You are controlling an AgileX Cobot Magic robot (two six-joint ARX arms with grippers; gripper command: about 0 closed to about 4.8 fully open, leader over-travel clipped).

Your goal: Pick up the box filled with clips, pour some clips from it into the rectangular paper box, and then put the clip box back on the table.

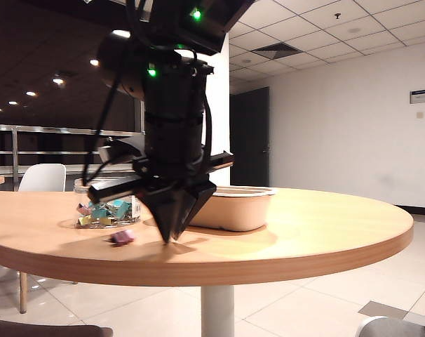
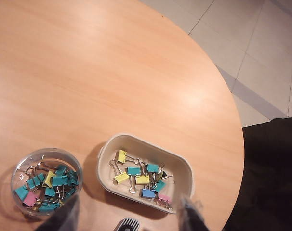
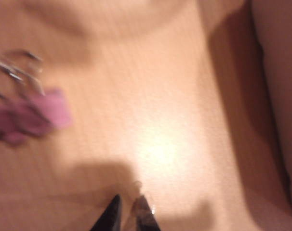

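Exterior view shows the round wooden table [image 1: 318, 225] with the right gripper [image 1: 172, 239] pointing down at a slant in the foreground, its dark fingers drawn together to a point that meets the tabletop just in front of the rectangular paper box [image 1: 237, 207]. A loose pink clip [image 1: 123, 237] lies on the wood just beside that gripper, apart from its tip. Behind the pink clip stands the box filled with clips [image 1: 104, 207], upright on the table, beside the paper box and not touching it. Right wrist view, blurred, shows the right gripper [image 3: 129, 211] with its fingertips nearly together and only a thin sliver of gap; a tiny glint sits at the tip, but I cannot tell whether anything is pinched there. The pink clip [image 3: 33, 115] with its silver wire handles lies off to one side on the wood, clear of the fingers. Left wrist view looks down from well above the table [image 2: 112, 72]: the left gripper [image 2: 129, 216] hangs with its two fingers [image 2: 64, 216] spread apart and nothing between them. Below it the box filled with clips [image 2: 46, 180] sits upright, holding mostly teal clips with a yellow and a pink one. Just beside it the rectangular paper box [image 2: 184, 166] holds a scatter of clips [image 2: 141, 178] in yellow, teal, blue and pink.
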